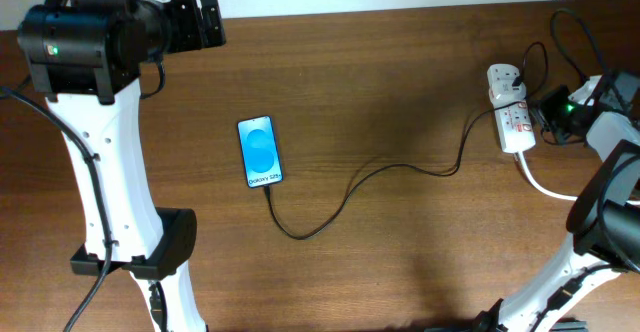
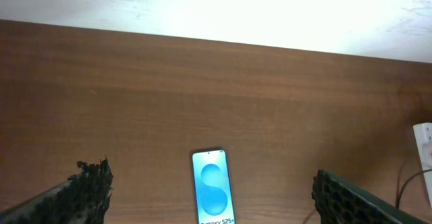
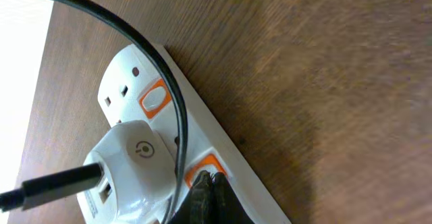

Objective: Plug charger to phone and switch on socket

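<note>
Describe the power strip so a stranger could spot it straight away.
On the wooden table, look at the end by the right arm. The socket is the white elongated strip there. Unlike the thin black charger nearby, it carries orange-red switches.

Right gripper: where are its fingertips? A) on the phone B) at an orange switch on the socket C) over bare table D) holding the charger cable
B: the right wrist view shows the right gripper with tips together at an orange switch on the socket.
</note>
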`<state>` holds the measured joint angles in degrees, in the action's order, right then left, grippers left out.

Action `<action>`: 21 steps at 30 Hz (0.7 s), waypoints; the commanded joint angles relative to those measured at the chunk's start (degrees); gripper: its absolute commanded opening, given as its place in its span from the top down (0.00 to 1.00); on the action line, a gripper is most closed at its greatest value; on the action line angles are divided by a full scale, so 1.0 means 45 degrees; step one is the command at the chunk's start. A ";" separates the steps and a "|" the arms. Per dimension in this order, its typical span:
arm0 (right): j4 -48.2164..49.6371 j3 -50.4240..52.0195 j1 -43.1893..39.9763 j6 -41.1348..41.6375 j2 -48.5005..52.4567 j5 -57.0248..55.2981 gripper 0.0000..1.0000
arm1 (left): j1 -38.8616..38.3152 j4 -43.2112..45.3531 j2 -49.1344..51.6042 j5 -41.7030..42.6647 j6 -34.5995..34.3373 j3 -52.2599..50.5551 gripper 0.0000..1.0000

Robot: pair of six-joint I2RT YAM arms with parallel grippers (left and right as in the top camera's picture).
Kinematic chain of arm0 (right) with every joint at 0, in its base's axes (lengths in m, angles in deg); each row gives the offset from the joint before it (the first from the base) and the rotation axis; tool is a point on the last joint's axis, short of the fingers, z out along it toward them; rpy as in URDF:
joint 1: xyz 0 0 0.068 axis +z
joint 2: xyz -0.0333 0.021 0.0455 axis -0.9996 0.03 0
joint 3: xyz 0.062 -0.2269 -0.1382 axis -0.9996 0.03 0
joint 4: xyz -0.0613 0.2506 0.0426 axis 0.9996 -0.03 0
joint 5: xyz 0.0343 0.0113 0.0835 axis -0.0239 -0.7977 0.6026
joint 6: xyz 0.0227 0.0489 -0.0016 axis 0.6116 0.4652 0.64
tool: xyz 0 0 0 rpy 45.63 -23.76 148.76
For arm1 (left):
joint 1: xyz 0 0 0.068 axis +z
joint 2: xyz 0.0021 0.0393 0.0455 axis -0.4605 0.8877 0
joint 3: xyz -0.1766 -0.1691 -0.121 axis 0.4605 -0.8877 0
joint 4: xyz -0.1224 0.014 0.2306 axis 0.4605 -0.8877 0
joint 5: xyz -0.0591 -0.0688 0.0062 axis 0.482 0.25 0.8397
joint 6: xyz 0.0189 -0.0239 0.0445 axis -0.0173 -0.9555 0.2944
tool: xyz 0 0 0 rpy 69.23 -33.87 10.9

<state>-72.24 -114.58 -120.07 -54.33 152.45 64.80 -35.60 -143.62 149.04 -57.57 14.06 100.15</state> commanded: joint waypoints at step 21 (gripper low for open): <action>0.0121 -0.0238 0.0641 -0.0039 0.0515 -0.0359 0.96 | 0.0078 -0.0010 -0.0180 0.0097 0.0010 0.0121 0.01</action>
<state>-70.86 -114.90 -118.54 -53.91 153.36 63.66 -35.60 -143.62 149.04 -57.57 14.06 100.15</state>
